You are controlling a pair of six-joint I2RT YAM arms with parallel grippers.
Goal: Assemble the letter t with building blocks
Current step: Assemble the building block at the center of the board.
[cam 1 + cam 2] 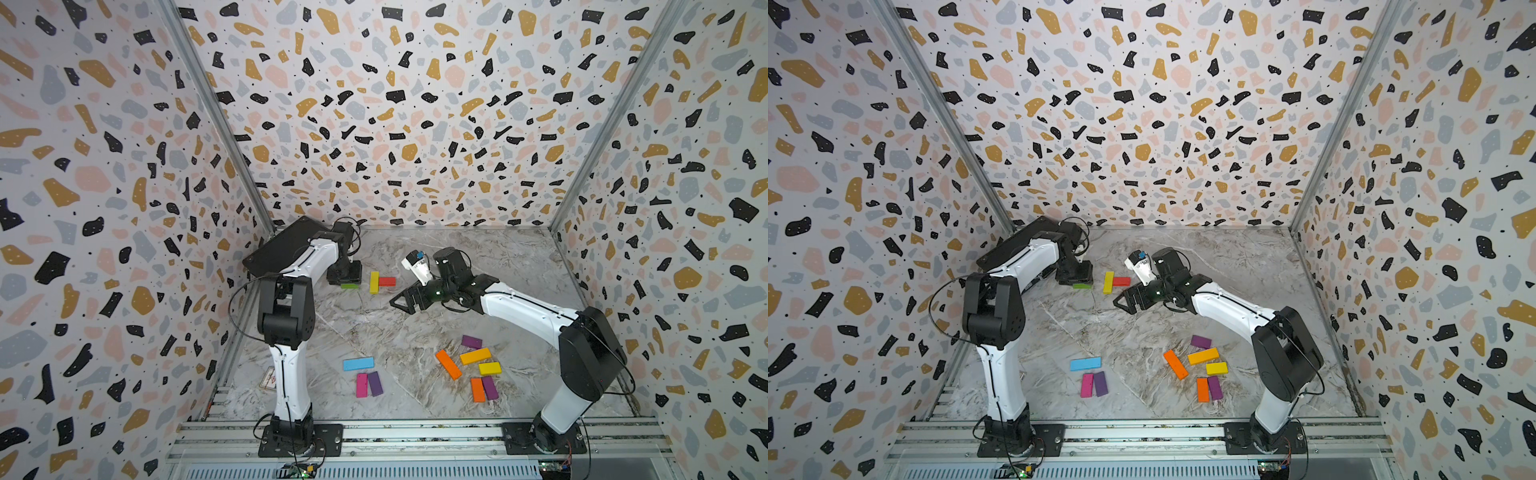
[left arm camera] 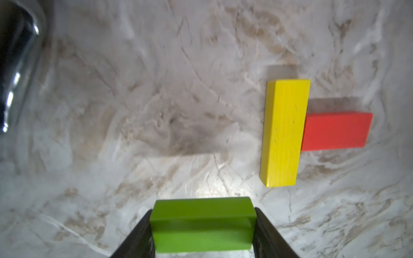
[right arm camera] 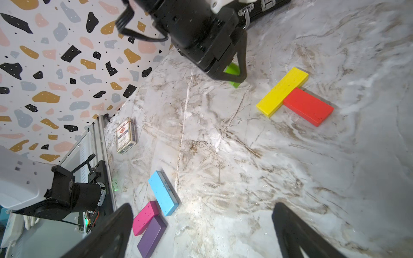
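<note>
My left gripper (image 2: pixel 203 214) is shut on a green block (image 2: pixel 201 223), one finger on each short end, low at the table's far left (image 1: pixel 349 286). Whether the block touches the marble I cannot tell. Just right of it a yellow block (image 1: pixel 374 282) lies with a red block (image 1: pixel 387 281) butted against the middle of its long side, which the left wrist view shows clearly as yellow block (image 2: pixel 285 134) and red block (image 2: pixel 335 130). My right gripper (image 1: pixel 400 301) hovers open and empty to their right, its fingers (image 3: pixel 288 223) wide apart.
Loose blocks lie near the front: blue (image 1: pixel 358 364), pink (image 1: pixel 361 385) and purple (image 1: pixel 375 383) on the left, and several orange, yellow and purple ones (image 1: pixel 475 356) on the right. A black case (image 1: pixel 282 249) stands far left. A card box (image 3: pixel 125 135) lies by the left wall.
</note>
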